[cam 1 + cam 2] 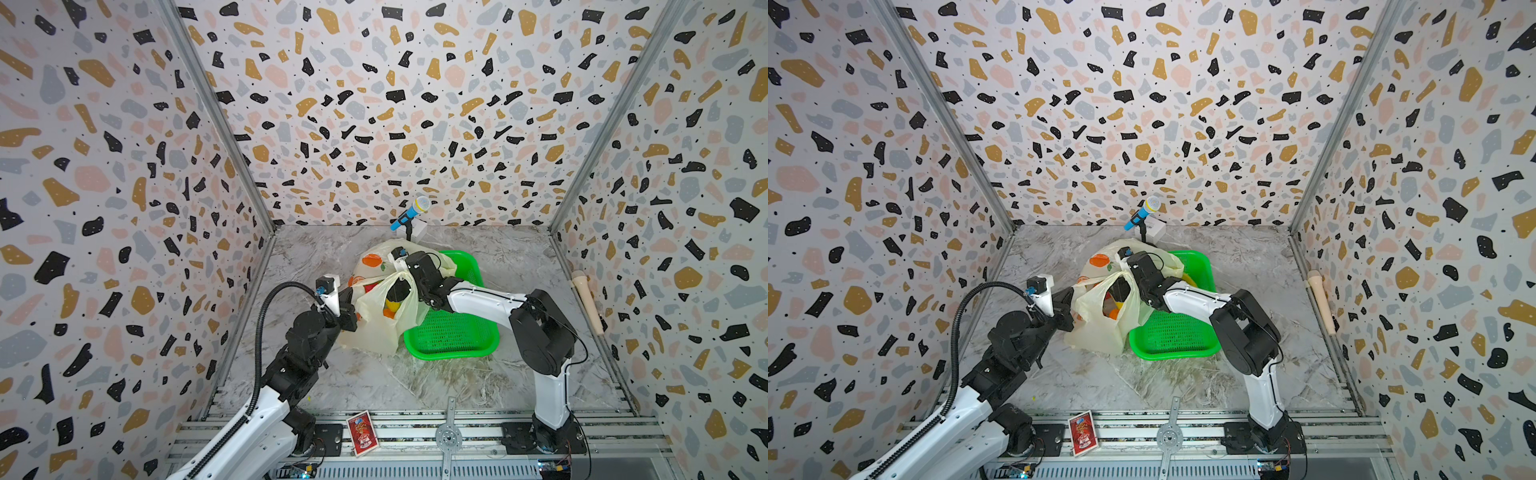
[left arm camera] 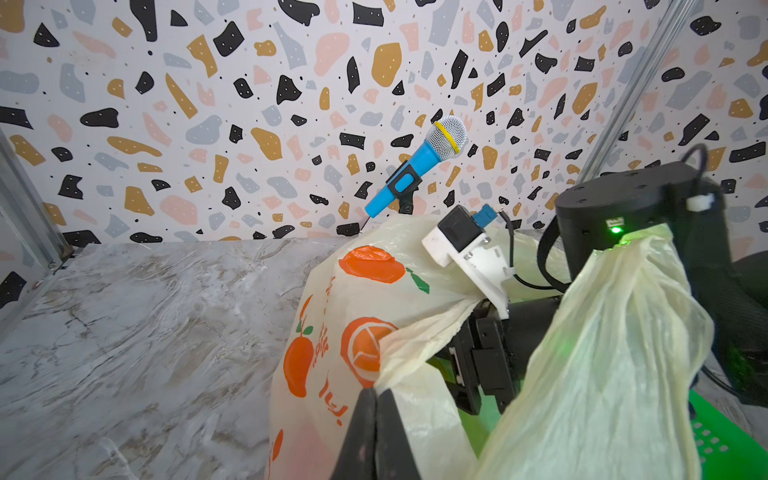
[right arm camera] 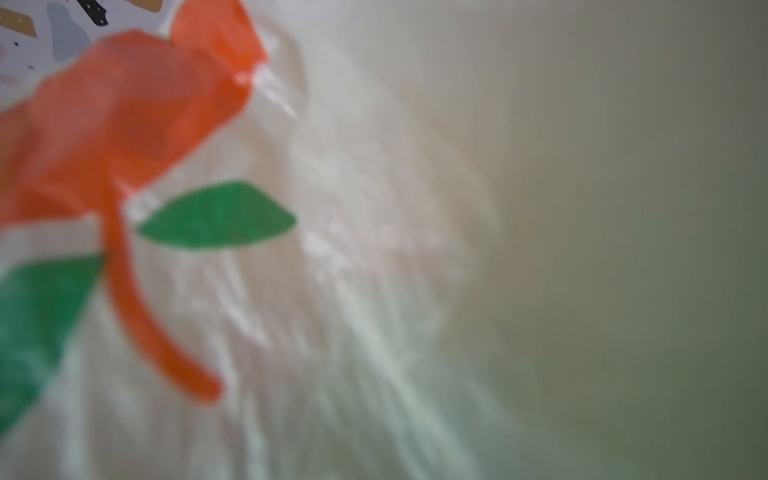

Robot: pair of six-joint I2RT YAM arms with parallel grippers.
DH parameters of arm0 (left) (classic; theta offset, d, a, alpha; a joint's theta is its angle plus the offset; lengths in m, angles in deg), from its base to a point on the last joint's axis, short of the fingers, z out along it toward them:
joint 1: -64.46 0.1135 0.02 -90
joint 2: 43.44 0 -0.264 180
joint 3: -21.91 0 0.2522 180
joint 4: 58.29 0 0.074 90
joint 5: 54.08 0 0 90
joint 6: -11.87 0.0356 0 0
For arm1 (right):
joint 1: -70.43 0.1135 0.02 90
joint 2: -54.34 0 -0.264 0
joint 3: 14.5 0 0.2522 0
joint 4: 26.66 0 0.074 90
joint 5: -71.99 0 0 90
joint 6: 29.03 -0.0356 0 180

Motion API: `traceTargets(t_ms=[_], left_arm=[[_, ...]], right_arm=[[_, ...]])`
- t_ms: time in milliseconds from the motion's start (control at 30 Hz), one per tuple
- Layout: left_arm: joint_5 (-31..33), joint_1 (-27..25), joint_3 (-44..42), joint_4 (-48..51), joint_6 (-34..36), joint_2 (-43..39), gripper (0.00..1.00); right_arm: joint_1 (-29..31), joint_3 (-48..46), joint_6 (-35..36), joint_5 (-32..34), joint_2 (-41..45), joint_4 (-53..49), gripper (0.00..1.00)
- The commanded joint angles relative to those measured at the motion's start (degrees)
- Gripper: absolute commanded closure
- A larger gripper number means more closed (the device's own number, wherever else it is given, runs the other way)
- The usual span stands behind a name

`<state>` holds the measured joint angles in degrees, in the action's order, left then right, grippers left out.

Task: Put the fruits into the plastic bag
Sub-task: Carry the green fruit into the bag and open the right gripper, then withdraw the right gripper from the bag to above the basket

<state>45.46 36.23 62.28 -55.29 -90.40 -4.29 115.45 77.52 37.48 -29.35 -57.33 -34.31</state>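
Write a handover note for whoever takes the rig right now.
The left gripper is shut on the plastic bag at its rim, holding the mouth open.
The right gripper is inside the bag; its jaws are hidden.
Done: yellow and orange fruits show inside the bag; the green basket still shows a yellow one behind the right arm.
Left: probably pull the right arm out, put the basket's yellow fruit in the bag, release the bag.

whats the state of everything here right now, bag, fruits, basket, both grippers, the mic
plastic bag, mouth open, rim pinched and held up on one side
fruits, some visible inside the bag mouth, a yellow one still in the basket, the rest hidden
left gripper, shut on the bag rim
right gripper, inside the bag mouth, jaws hidden
green basket, lying flat beside the bag, partly hidden
blue microphone, tilted, head up
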Motion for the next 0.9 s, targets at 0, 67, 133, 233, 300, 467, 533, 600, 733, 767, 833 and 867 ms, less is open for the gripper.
traceTargets(t_ms=[0, 67, 133, 233, 300, 467, 533, 600, 733, 767, 833, 867], left_arm=[[1.0, 0.2, 0.9, -2.3, 1.2, 0.2, 1.0], [1.2, 0.2, 0.9, -2.3, 1.1, 0.1, 1.0], [1.5, 0.2, 0.6, -2.3, 0.9, -0.4, 1.0], [1.7, 0.2, 0.3, -2.3, 1.0, -0.7, 1.0], [1.7, 0.1, 0.4, -2.2, 1.1, -0.7, 1.0], [2.3, 0.2, 0.5, -2.5, 0.9, -0.4, 1.0], [2.4, 0.2, 0.4, -2.8, 0.9, -0.4, 1.0], [2.4, 0.2, 0.4, -2.9, 0.9, -0.1, 1.0], [2.1, 0.1, 0.7, -2.9, 0.7, 0.5, 1.0], [2.0, 0.2, 0.8, -2.9, 0.5, 0.4, 1.0], [2.2, 0.2, 0.9, -2.9, 0.4, 0.5, 1.0], [2.3, 0.2, 0.9, -2.9, 0.4, 0.5, 1.0]], right_arm=[[0.7, -3.1, -0.6, 3.6, 4.7, 1.7, 0.32], [0.8, -5.9, -0.9, 4.4, 6.7, 3.3, 0.28], [1.2, -9.0, -0.8, 5.1, 9.2, 5.0, 0.27], [1.9, -14.4, -0.3, 6.2, 13.2, 8.4, 0.27], [2.7, -17.9, 0.7, 6.2, 16.2, 10.4, 0.27], [5.7, -23.2, 5.3, 5.2, 23.1, 10.5, 0.27], [6.5, -23.7, 7.0, 4.6, 25.9, 8.7, 0.27], [6.6, -23.6, 8.8, 5.4, 29.2, 6.5, 0.27], [5.6, -22.3, 11.0, 13.3, 35.5, 2.8, 0.27], [4.9, -21.9, 11.4, 15.9, 36.9, 1.8, 0.27], [2.6, -20.4, 10.1, 22.0, 38.8, -0.5, 0.26], [0.7, -19.6, 8.4, 24.6, 39.5, -2.6, 0.26]])
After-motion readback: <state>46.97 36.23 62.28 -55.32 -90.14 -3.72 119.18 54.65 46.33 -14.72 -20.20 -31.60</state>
